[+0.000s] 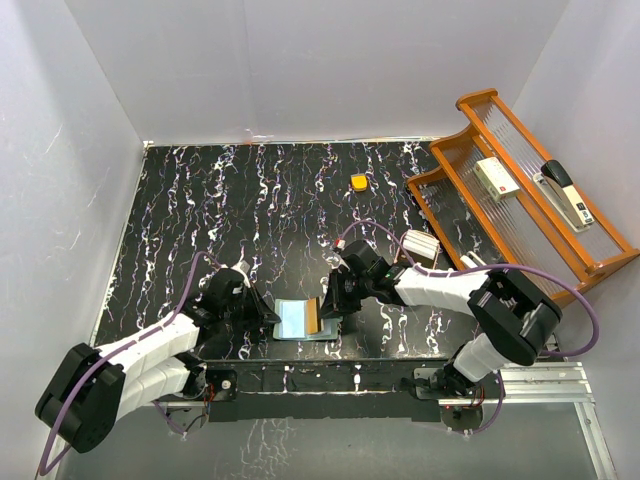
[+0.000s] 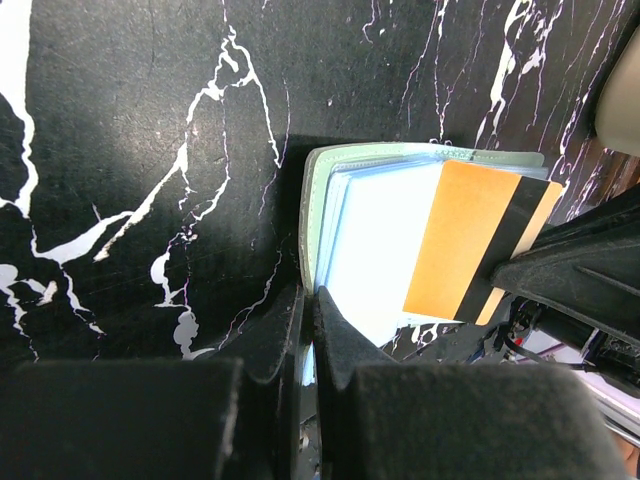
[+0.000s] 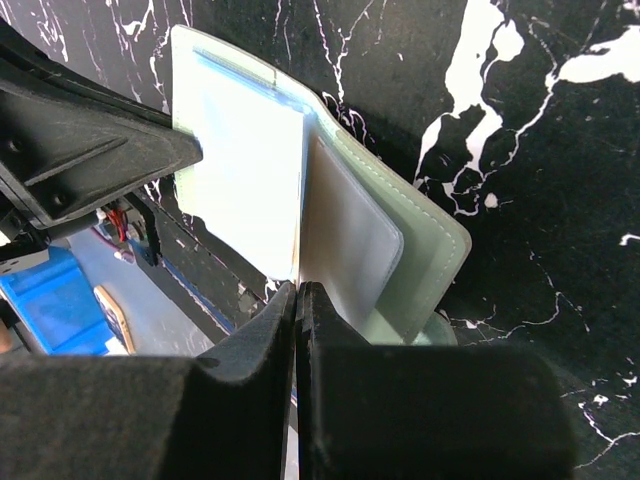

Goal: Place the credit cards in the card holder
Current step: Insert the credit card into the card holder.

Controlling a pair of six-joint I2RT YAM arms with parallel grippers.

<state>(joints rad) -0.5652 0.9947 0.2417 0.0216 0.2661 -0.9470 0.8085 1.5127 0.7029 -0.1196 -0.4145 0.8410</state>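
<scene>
Black right gripper (image 3: 298, 290) pinched shut on orange card (image 2: 470, 240) over open card holder (image 2: 372, 250).
Left gripper (image 2: 310, 300) clamps card holder's left edge; card covers its right half, pockets lie leftward from right gripper. Card holder's long axis runs between both grippers, right arm likely feeds.

An orange block (image 1: 358, 182) lies near a wooden rack (image 1: 476, 98) holding a stapler (image 1: 566, 192).

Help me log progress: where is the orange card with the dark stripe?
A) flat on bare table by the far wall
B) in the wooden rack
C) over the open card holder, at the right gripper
C: the orange card overlaps the open card holder, its end in the right gripper.
</scene>
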